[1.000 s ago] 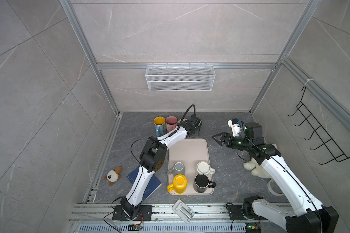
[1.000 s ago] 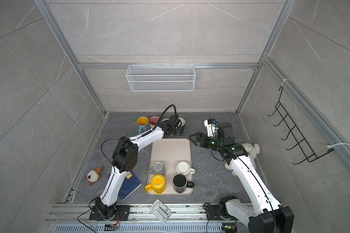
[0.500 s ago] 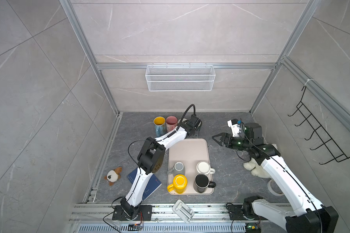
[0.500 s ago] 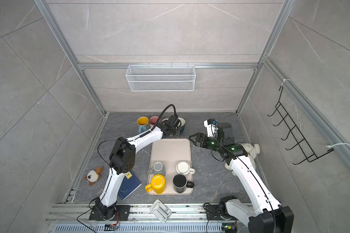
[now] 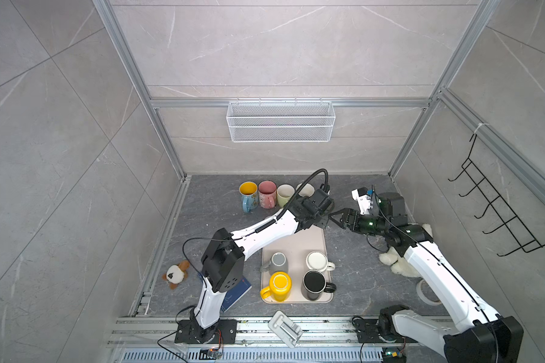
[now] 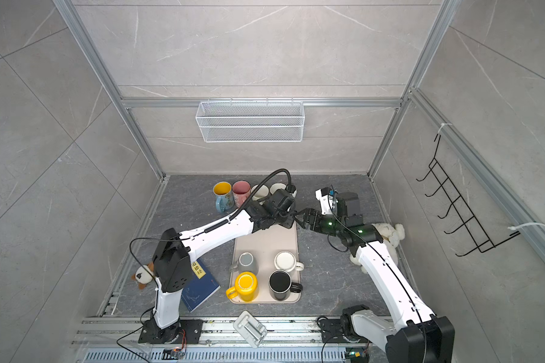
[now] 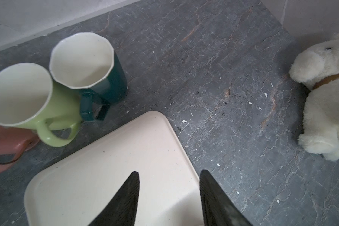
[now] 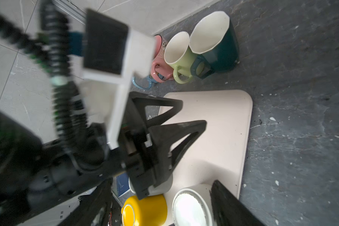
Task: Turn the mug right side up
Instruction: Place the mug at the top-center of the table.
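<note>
Writing: I could read none. The blue book (image 6: 199, 287) carried a yellow label (image 6: 199, 268) with dark characters too small for me to make out, and the pink mug (image 8: 159, 65) had a cartoon print.
Task mug: the teal mug (image 7: 86, 64) stood mouth up on the worktop (image 7: 223, 68), at the end of the row by the back wall. It touched the light green mug (image 7: 22, 92) and sat just beyond the tray's corner.
Teal mug shape: I noted a faceted body, a many-sided rim, a glossy white inside and an angular handle.
Left tool (image 7: 169, 172): its black, finely textured fingers stood apart above the tray's far end, with nothing between them.
Right tool (image 5: 335, 218): the jaws were spread wide and empty, just beside the left tool.
Tray (image 7: 106, 166): matte cream, with rounded corners and a low raised rim.
Tray mugs: the yellow mug (image 5: 279, 284) and white mug (image 5: 317, 261) showed ringed bases upward. For the grey mug (image 5: 277, 261) and black mug (image 5: 314, 283) I could not tell.
Worktop surface: dark grey, stone-like, veined and speckled white.
Plush dog (image 7: 325, 101): cream, fluffy, with a brown collar.
</note>
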`<state>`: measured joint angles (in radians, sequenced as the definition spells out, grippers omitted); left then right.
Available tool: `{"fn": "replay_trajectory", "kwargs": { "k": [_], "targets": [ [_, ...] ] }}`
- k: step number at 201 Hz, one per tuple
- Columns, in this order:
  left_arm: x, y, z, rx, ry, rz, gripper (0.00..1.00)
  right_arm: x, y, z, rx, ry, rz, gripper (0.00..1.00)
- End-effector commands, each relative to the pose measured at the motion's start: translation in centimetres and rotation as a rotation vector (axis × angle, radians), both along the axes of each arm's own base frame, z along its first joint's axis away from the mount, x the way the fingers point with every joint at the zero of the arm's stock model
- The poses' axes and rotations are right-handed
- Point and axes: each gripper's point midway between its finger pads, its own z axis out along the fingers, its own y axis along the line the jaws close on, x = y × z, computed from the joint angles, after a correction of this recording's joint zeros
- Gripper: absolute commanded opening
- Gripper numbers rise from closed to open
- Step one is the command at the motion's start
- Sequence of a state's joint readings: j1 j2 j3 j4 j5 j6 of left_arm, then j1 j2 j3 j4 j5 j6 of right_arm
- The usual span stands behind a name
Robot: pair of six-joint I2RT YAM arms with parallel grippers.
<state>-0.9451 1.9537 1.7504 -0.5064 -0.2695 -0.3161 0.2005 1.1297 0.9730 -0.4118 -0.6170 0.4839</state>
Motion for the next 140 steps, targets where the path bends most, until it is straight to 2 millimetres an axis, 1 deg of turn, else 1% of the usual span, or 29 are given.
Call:
{"fn": "replay_trajectory", "kwargs": {
  "k": [1, 13, 33, 60, 81, 98, 120, 140],
  "targets": [
    [-0.5, 3.5, 4.8, -0.021, -0.084, 0.079, 0.54, 0.2, 0.4, -0.8, 0.033, 0.033, 0.01, 0.81],
    [-1.2, 5.0, 5.4, -0.023, -0.081, 0.119, 0.54, 0.3, 0.5, -1.1, 0.034, 0.039, 0.014, 0.81],
    [-2.5, 8.1, 5.5, 0.009, -0.034, 0.2, 0.54, 0.5, 0.7, -1.5, 0.04, 0.05, 0.015, 0.81],
    [-5.0, 12.2, 4.6, 0.08, 0.088, 0.33, 0.53, 0.7, 1.2, -2.4, 0.05, 0.07, 0.025, 0.8],
    [-7.0, 14.7, 3.5, 0.088, 0.201, 0.439, 0.52, 1.0, 2.0, -3.1, 0.055, 0.085, 0.045, 0.79],
    [-8.4, 15.6, 2.4, 0.015, 0.303, 0.499, 0.5, 1.2, 2.8, -3.6, 0.052, 0.098, 0.063, 0.78],
    [-9.7, 16.8, 1.2, -0.149, 0.428, 0.589, 0.47, 1.7, 3.4, -4.1, 0.041, 0.105, 0.076, 0.77],
    [-10.8, 19.4, -0.4, -0.298, 0.559, 0.762, 0.45, 2.1, 3.6, -4.3, 0.035, 0.108, 0.081, 0.77]
  ]
}}
